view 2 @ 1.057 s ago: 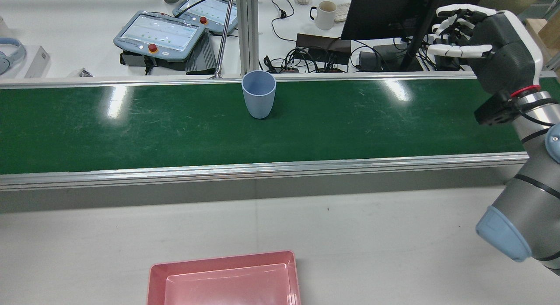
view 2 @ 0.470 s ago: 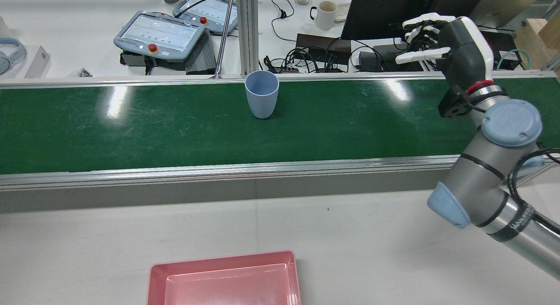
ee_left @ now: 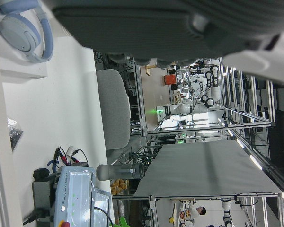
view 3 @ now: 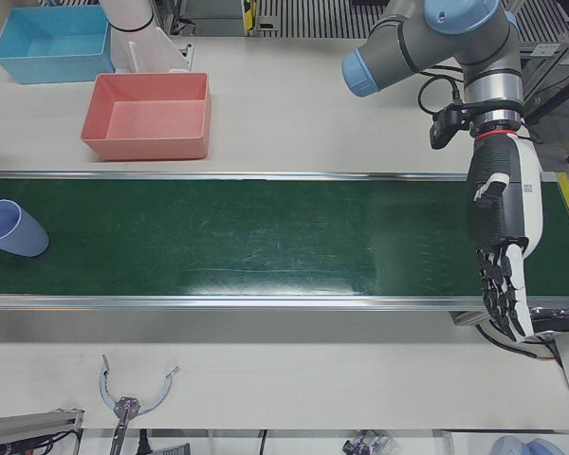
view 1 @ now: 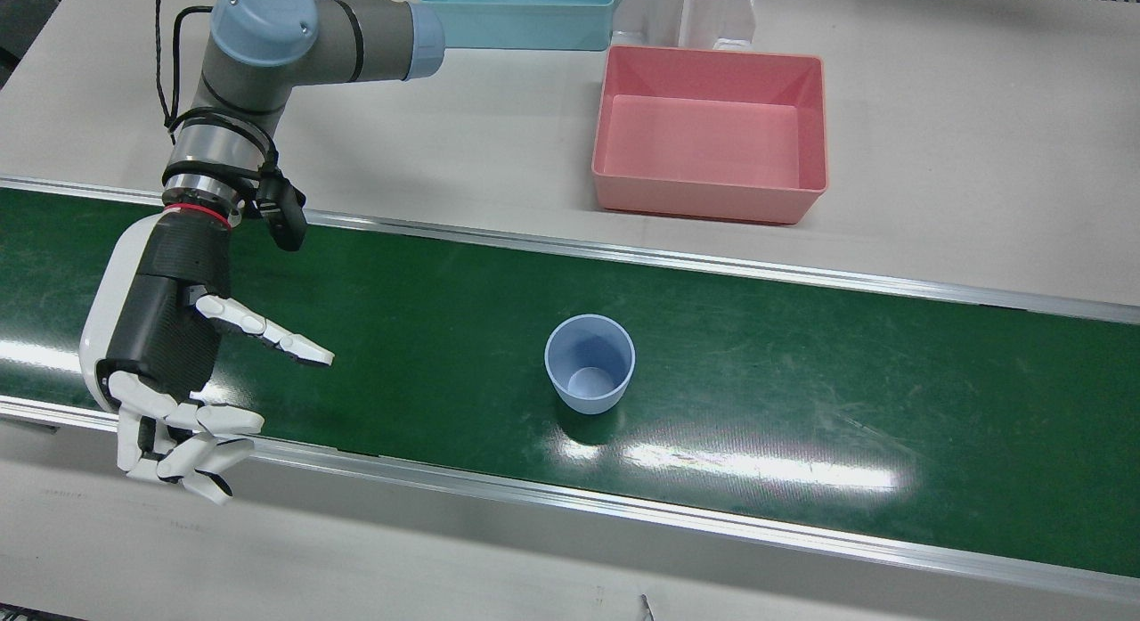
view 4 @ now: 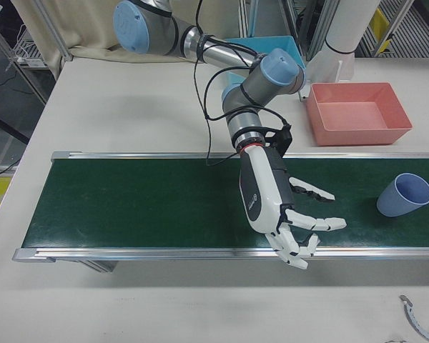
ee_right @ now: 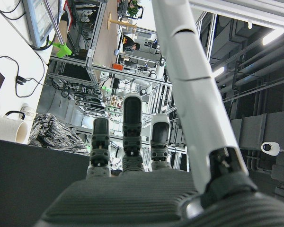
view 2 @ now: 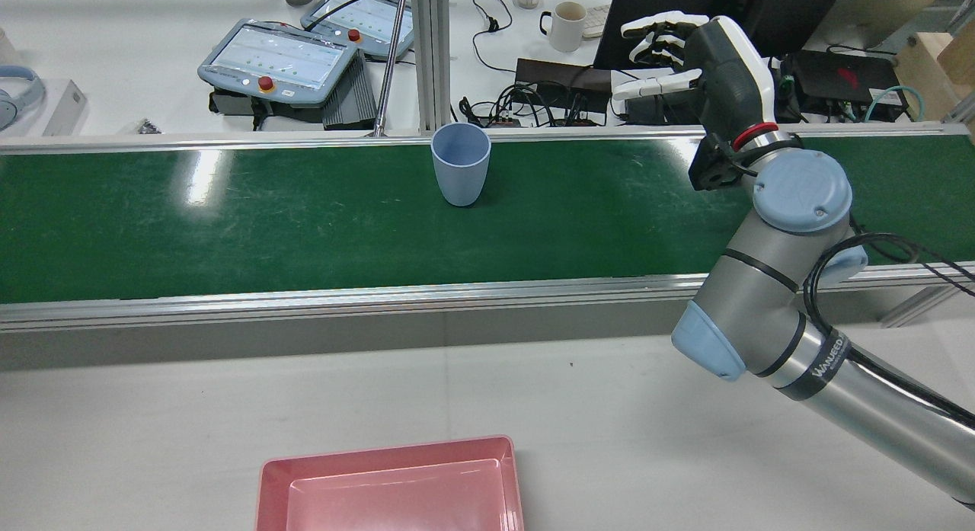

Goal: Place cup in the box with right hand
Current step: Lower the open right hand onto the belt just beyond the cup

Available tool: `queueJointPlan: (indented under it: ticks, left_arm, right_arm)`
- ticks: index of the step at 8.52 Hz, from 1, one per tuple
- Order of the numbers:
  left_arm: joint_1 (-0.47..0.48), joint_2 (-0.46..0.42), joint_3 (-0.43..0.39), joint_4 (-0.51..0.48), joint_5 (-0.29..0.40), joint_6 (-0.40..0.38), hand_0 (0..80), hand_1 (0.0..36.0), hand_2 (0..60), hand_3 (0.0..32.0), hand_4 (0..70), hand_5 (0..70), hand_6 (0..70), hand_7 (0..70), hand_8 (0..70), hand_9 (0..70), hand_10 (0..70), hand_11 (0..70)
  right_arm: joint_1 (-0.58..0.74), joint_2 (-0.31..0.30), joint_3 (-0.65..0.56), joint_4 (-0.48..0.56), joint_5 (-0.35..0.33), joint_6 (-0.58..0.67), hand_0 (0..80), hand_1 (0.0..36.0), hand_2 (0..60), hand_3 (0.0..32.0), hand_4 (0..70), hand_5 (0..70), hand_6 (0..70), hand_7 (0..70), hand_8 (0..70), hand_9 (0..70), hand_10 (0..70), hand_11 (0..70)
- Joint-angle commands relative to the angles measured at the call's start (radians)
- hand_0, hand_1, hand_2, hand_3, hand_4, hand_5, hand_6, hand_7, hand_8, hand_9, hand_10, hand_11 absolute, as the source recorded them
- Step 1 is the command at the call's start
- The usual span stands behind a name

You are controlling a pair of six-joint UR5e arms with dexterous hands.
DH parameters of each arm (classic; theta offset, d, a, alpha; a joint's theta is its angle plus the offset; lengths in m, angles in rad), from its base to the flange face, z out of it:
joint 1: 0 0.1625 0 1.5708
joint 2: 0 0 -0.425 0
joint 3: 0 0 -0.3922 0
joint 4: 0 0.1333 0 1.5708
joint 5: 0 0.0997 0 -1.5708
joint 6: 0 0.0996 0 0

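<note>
Front view | cup (view 1: 590, 363) upright, well apart frm open robot hand (view 1: 169, 371)

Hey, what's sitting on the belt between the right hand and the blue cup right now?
Nothing: in the front view, only bare green belt lies between the open right hand and the blue cup.

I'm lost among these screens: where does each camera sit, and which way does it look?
Front: overhead, looking down at belt; right hand.
Rear: high behind, facing forward; right arm.
Left-front: operators' side, facing robot; left hand.
Right-front: same side; right hand.
Left hand: on it, facing outward; palm.
Right hand: likewise; fingers.
Front and rear share cup, pink box.
</note>
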State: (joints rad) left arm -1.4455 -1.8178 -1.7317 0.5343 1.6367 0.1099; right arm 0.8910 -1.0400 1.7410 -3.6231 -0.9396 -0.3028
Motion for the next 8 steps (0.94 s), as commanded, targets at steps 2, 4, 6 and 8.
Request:
queueJointPlan:
  ticks: [2, 4, 6, 8]
  left_arm:
    - [0.0, 0.0, 0.0, -0.002, 0.002, 0.001, 0.0, 0.0, 0.0, 0.0, 0.0, 0.0, 0.0, 0.0, 0.0, 0.0, 0.0, 0.0]
    - [0.0, 0.0, 0.001, -0.002, 0.0, -0.001, 0.0, 0.0, 0.0, 0.0, 0.0, 0.0, 0.0, 0.0, 0.0, 0.0, 0.0, 0.0]
    - [0.0, 0.0, 0.0, 0.0, 0.0, 0.001, 0.0, 0.0, 0.0, 0.0, 0.0, 0.0, 0.0, 0.0, 0.0, 0.0, 0.0, 0.0]
    - [0.0, 0.0, 0.001, -0.002, 0.0, -0.001, 0.0, 0.0, 0.0, 0.0, 0.0, 0.0, 0.0, 0.0, 0.0, 0.0, 0.0, 0.0]
  right_arm:
    - [-0.116, 0.021, -0.003, -0.04, 0.045, -0.031, 69.2, 19.5, 0.0, 10.2, 47.6, 9.9, 17.1, 70.0, 32.6, 46.7, 13.5, 20.4]
    - [-0.122, 0.023, 0.008, -0.042, 0.048, -0.036, 67.1, 19.6, 0.0, 11.4, 42.8, 10.1, 16.7, 70.0, 32.4, 46.0, 13.5, 20.6]
    - [-0.122, 0.009, 0.008, -0.039, 0.047, -0.035, 59.0, 13.9, 0.0, 13.4, 39.3, 8.4, 15.7, 70.0, 31.3, 44.9, 12.5, 18.6]
    - [-0.133, -0.011, 0.005, -0.031, 0.045, -0.039, 42.3, 0.1, 0.0, 16.2, 38.8, 3.3, 13.6, 70.0, 29.4, 43.0, 11.9, 16.1]
